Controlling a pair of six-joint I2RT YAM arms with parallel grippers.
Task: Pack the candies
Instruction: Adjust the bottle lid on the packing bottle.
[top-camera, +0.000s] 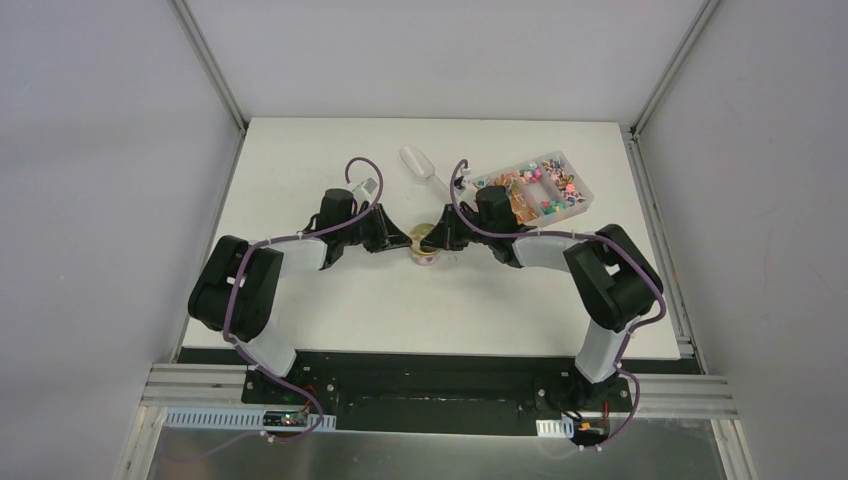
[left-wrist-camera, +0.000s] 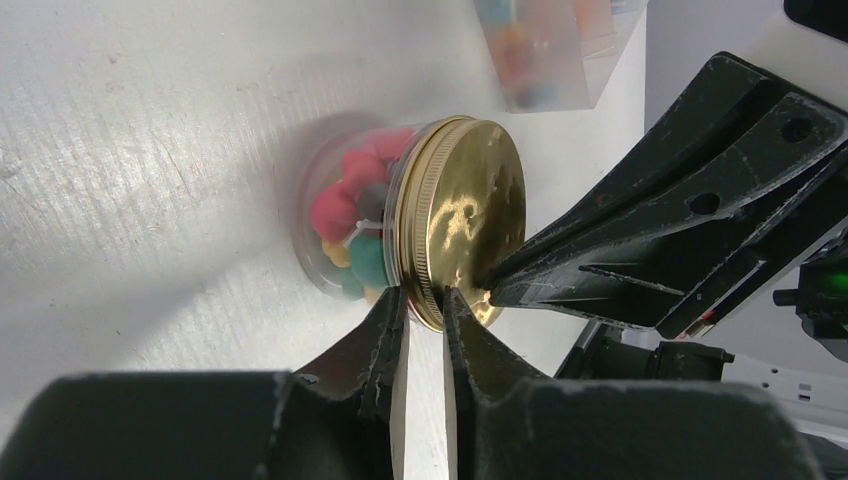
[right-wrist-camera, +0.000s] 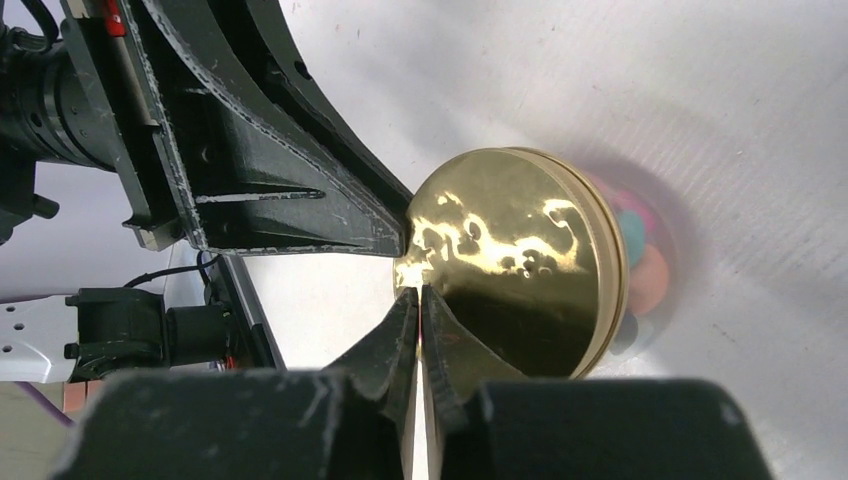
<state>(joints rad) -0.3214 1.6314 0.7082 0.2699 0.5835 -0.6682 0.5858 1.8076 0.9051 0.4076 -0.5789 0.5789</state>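
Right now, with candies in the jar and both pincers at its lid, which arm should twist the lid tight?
Left, probably. The left pincer has the rim of the gold lid between its fingers, while the right pincer is shut, its tips only touching the lid's edge, so it has no hold.

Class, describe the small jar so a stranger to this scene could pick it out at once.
On the white table, look to the middle, where the left fingers and right fingers meet. There sits a small clear jar of coloured candies. Unlike the open compartment tray and clear scoop beyond it, it has a shiny gold lid.
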